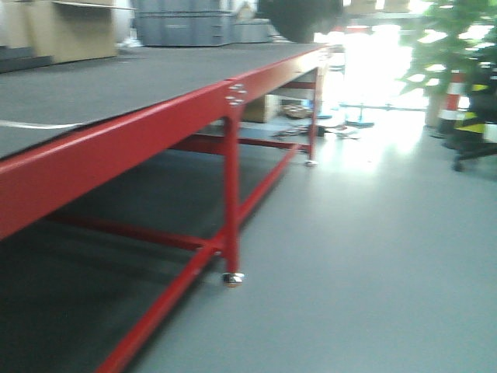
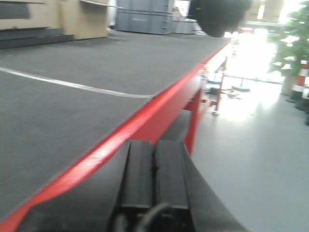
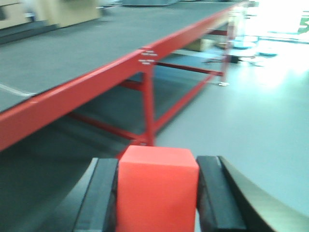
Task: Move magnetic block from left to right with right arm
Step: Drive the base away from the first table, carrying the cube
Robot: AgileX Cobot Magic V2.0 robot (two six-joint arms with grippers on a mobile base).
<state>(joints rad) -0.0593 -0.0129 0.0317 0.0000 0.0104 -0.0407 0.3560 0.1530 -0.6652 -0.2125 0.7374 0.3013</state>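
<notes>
The magnetic block [image 3: 157, 191], a plain red cube, fills the bottom of the right wrist view, clamped between the two black fingers of my right gripper [image 3: 158, 166]. It hangs off the table, over the grey floor beside the red table frame [image 3: 87, 89]. In the left wrist view my left gripper [image 2: 154, 147] is shut, its black fingers pressed together with nothing between them, just below the red table edge [image 2: 145, 121]. Neither gripper nor the block shows in the front view.
A long table with a dark grey mat [image 1: 116, 81] and red frame [image 1: 155, 128] runs away to the back. A white line [image 2: 72, 86] crosses the mat. Red legs and crossbars [image 1: 231, 202] stand underneath. Boxes and grey crates [image 1: 182, 27] sit at the far end, a plant [image 1: 458, 47] at right.
</notes>
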